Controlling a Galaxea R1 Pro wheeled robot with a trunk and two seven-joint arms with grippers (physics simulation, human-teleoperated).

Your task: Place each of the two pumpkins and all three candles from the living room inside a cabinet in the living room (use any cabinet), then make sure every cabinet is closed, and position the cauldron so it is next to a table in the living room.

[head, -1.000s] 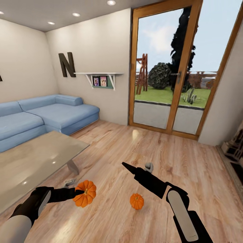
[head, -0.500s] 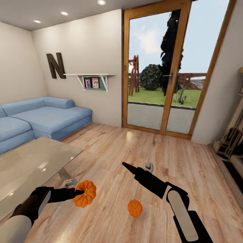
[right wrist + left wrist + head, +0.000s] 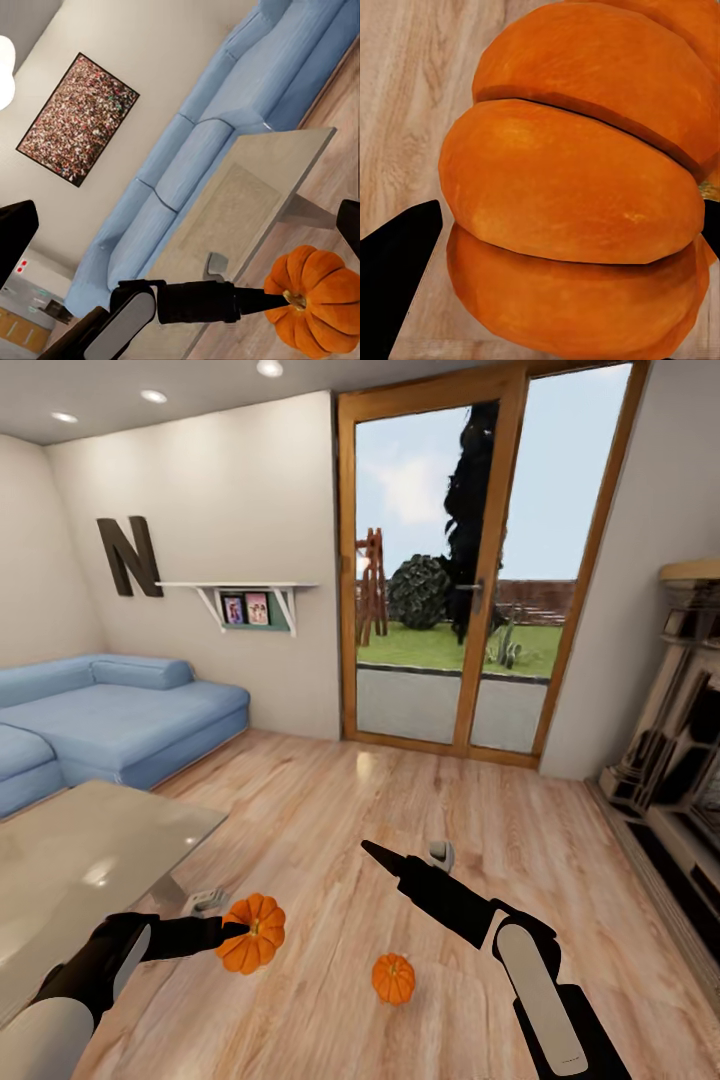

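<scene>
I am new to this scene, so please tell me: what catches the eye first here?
The bright-orange ribbed pumpkin held up in the left end effector, over the wooden floor. A smaller orange pumpkin sits on the floor near the right arm. Behind, the tall wood-framed glass door shows a green garden.

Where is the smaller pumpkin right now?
In the head view the smaller pumpkin sits on the wooden floor between the two arms, right of the larger pumpkin held in the left gripper.
</scene>
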